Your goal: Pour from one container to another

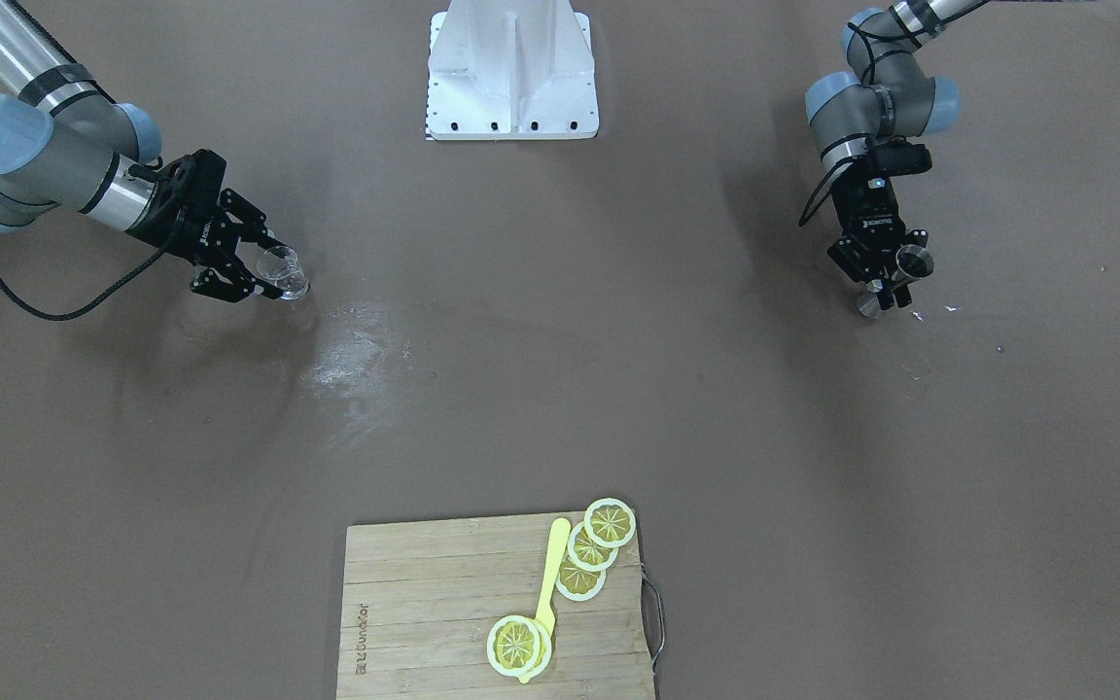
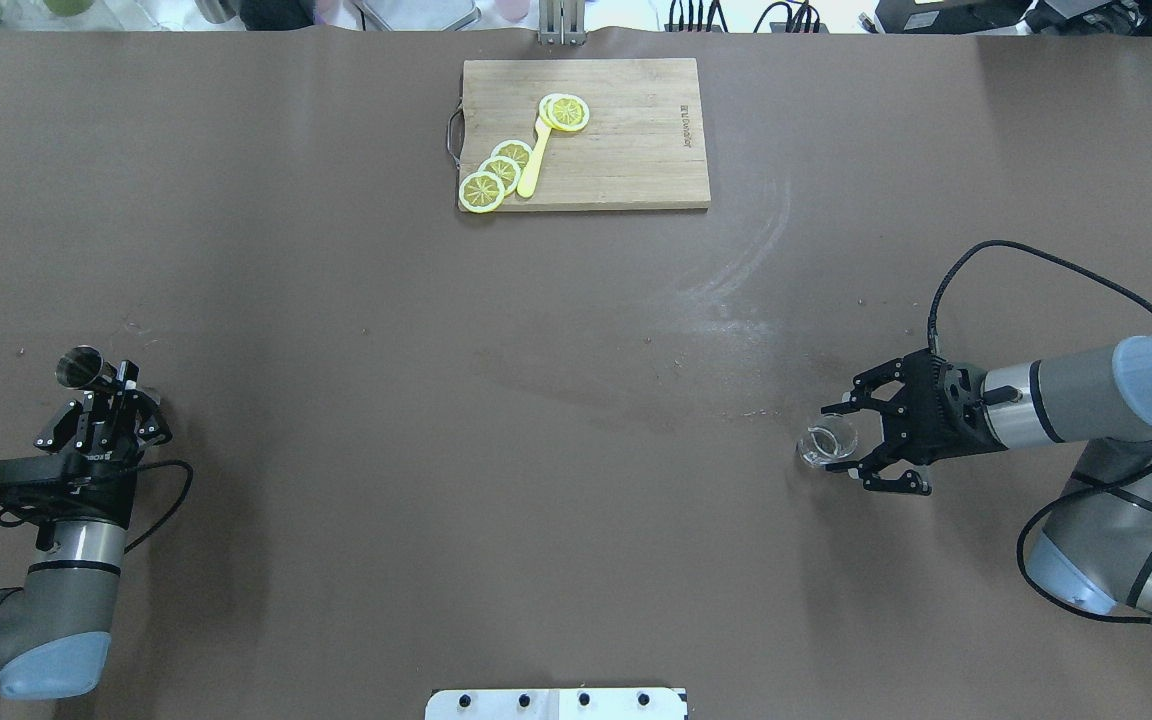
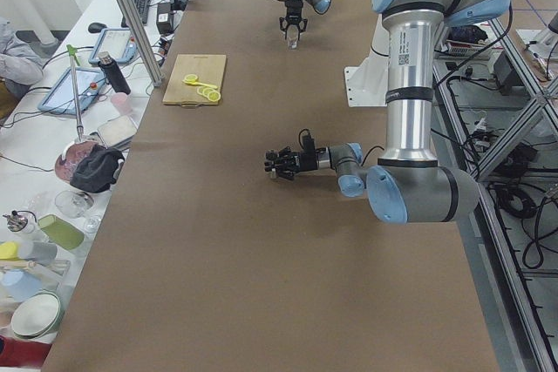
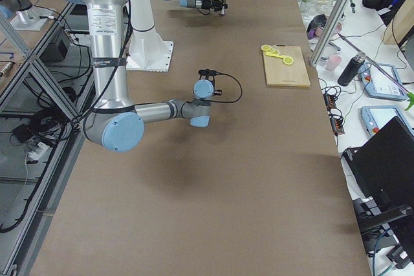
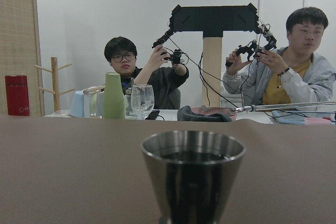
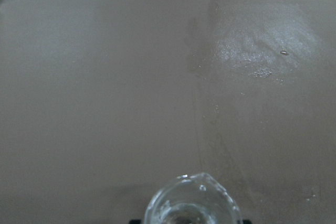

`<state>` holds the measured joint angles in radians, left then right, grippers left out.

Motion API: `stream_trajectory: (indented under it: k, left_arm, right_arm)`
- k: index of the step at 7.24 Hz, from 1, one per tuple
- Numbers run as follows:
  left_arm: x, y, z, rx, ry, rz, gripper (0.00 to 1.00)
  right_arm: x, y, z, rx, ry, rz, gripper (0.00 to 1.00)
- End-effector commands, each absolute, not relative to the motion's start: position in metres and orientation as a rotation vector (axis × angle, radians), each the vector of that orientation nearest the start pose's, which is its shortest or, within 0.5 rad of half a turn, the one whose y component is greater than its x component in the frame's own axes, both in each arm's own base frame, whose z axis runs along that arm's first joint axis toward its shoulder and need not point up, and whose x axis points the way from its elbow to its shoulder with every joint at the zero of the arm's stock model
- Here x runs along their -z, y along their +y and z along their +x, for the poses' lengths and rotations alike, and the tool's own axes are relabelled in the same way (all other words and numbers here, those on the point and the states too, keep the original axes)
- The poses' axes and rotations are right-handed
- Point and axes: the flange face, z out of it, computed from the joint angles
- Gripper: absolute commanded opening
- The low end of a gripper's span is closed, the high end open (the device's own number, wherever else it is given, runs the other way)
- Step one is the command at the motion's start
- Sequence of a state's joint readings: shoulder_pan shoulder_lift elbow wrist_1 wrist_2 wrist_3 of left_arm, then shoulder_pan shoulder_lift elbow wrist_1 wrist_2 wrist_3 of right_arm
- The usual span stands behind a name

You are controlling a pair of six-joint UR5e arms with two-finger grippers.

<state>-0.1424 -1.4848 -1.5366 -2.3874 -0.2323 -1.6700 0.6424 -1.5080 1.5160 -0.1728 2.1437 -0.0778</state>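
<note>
Checking in on the pour rig. My left gripper (image 2: pixel 116 388) is clamped narrow on the steel jigger (image 5: pixel 193 174), which stands upright right between the fingers. In the left wrist view its rim sits dead centre in front of the camera. The inside looks dark, and I can't tell if that's liquid or just reflection.

Over on the other side, my right gripper (image 2: pixel 848 446) has its jaws spread wide, with the little clear glass (image 1: pixel 284 271) sitting on the counter (image 2: pixel 436 400) between the fingertips. I can't make out either finger actually touching it. In the right wrist view the glass is at the bottom edge, just ahead of the palm, and I can't tell if anything's in it.

The two grippers are well apart, at opposite ends of the counter. There's a shiny smeared patch (image 6: pixel 262 40) on the counter out in front of the right gripper, a bit past the glass.

Way off ahead of both grippers, at the far edge, there's a wooden cutting board (image 2: pixel 626 150) with some lemon slices (image 2: pixel 496 175) and a yellow spoon (image 2: pixel 534 160) on it. Nothing is near either gripper's fingers besides its own cup.
</note>
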Motion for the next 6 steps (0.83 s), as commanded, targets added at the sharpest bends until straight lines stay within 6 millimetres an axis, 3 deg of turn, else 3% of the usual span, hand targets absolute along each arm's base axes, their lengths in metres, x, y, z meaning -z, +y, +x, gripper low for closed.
stream_trajectory:
  k: [1,2,4,6]
  left_arm:
    - [-0.586,-0.289,0.409,0.672,0.579,1.303,0.45]
    - [-0.587,-0.288,0.409,0.67,0.581,1.302,0.75]
    - [-0.588,-0.287,0.41,0.662,0.582,1.289,0.92]
    - [-0.579,-0.286,0.408,0.668,0.589,1.298,0.98]
  right_arm:
    - [-0.5,-0.379,-0.363,1.202,-1.063,1.125,1.0]
    - [-0.499,-0.384,-0.358,1.19,-1.057,1.131,1.0]
    - [-0.503,-0.384,-0.355,1.185,-1.056,1.122,1.0]
    - [-0.519,-0.371,-0.347,1.194,-1.056,1.083,1.0]
